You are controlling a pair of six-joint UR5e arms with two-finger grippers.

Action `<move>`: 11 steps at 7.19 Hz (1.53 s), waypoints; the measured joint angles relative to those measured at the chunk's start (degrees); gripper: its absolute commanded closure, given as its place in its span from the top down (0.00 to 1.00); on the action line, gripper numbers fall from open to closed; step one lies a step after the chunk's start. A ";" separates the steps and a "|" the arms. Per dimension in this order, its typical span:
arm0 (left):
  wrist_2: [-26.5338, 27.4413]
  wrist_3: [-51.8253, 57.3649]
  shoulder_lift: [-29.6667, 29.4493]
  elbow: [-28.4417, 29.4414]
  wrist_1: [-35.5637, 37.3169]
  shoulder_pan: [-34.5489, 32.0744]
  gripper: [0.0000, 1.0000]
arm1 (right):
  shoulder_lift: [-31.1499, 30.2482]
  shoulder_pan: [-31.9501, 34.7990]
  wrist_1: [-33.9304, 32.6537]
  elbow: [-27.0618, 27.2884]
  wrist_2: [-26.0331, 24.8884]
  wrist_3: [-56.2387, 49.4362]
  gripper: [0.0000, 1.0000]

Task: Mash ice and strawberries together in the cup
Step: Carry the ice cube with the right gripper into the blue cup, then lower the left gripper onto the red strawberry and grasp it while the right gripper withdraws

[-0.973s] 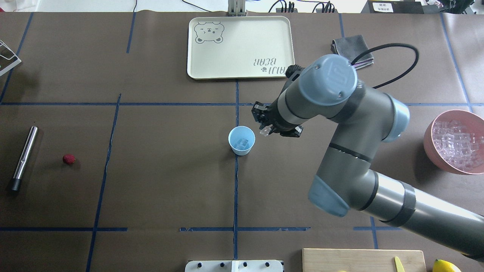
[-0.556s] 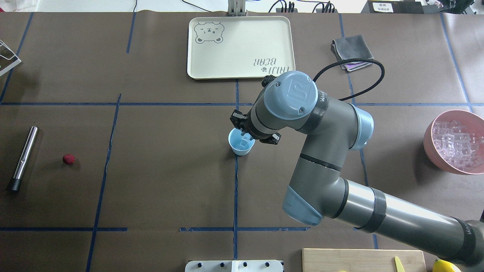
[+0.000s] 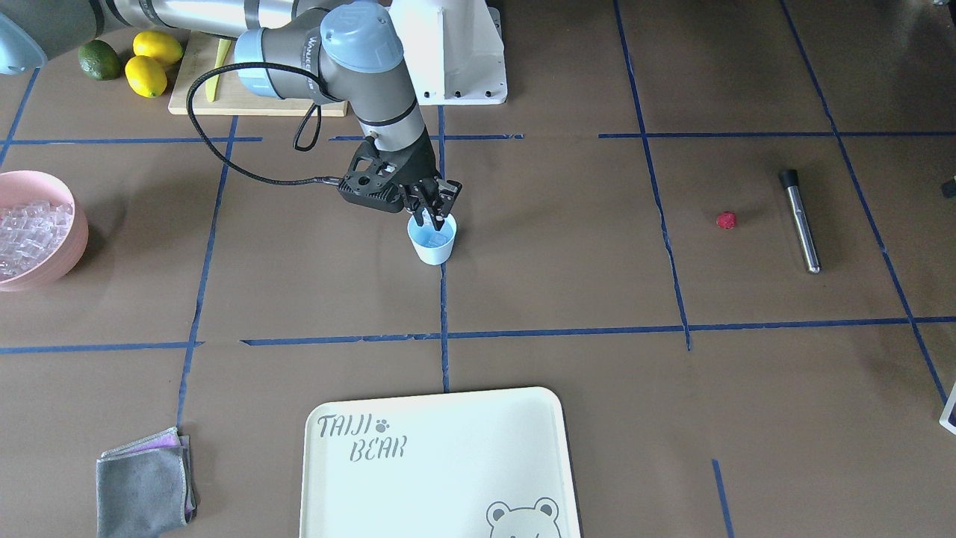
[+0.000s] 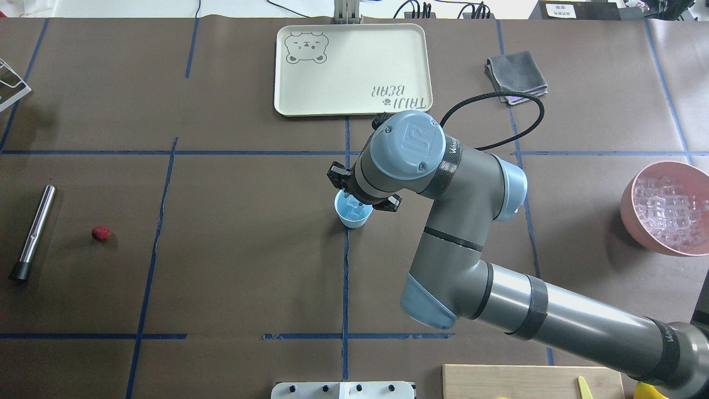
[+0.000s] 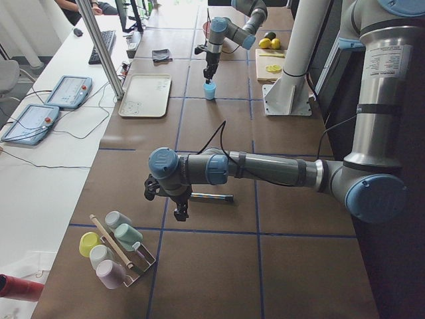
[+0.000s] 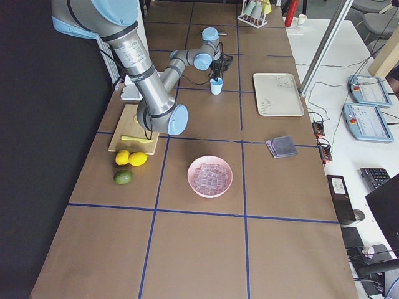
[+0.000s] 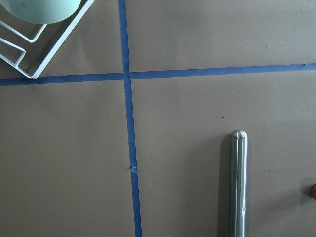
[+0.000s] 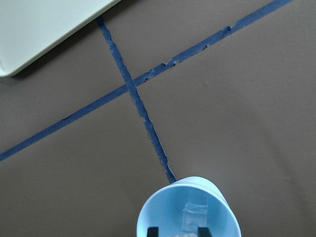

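You are early in the job. The small light-blue tapered plastic cup [image 3: 432,250] stands near the middle of the table on a blue tape line, and at least one clear ice cube [image 8: 193,216] lies inside it. Your right gripper [image 3: 435,222] hangs straight over the cup, fingertips dipped just inside the mouth. The right wrist view shows them narrowly parted, but you cannot tell whether they pinch a cube or hold nothing.

The small red strawberry [image 4: 101,233] lies on the table near its left end, well apart from the cup. It has yet to go in, and I judge that no mashing has begun. The steel muddler rod with a black tip [image 4: 34,233] lies beside the berry, nearer the left edge. The left gripper [image 5: 180,214] hovers by that rod; its fingers stand wide open. More ice sits in the pink bowl [image 4: 628,208] at the right edge.

The cup is upright, its long axis vertical, the wide mouth up. The rod lies flat, its long axis running from the robot's edge to the operators' edge, black tip toward the robot's.
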 measured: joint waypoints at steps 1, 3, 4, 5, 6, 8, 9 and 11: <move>0.00 0.00 0.00 0.00 0.00 0.00 1.00 | 0.04 -0.03 0.19 -0.23 -0.03 0.07 0.68; 0.00 0.00 0.00 0.00 0.00 0.02 1.00 | 0.07 0.00 0.28 -0.10 0.04 0.17 1.00; -0.22 0.00 -0.07 0.00 -0.02 0.44 1.00 | -0.18 0.49 0.11 0.80 0.24 0.06 1.00; -1.21 -0.77 -0.34 0.13 -0.94 1.63 1.00 | -1.62 2.28 -0.62 3.01 1.59 -0.36 1.00; -2.36 -5.29 -0.70 0.07 -4.42 4.02 1.00 | -5.06 5.86 -1.56 6.60 5.26 -2.44 1.00; -1.79 -25.06 -0.66 -0.82 -18.47 12.96 1.00 | -14.95 16.33 -2.60 14.04 15.63 -13.54 1.00; 0.49 -36.02 -0.60 -1.54 -24.95 18.23 1.00 | -19.78 21.27 -2.70 15.92 19.65 -21.01 1.00; 8.00 -53.03 -0.27 -4.41 -31.12 29.14 1.00 | -27.14 28.18 -2.71 17.03 24.10 -34.73 1.00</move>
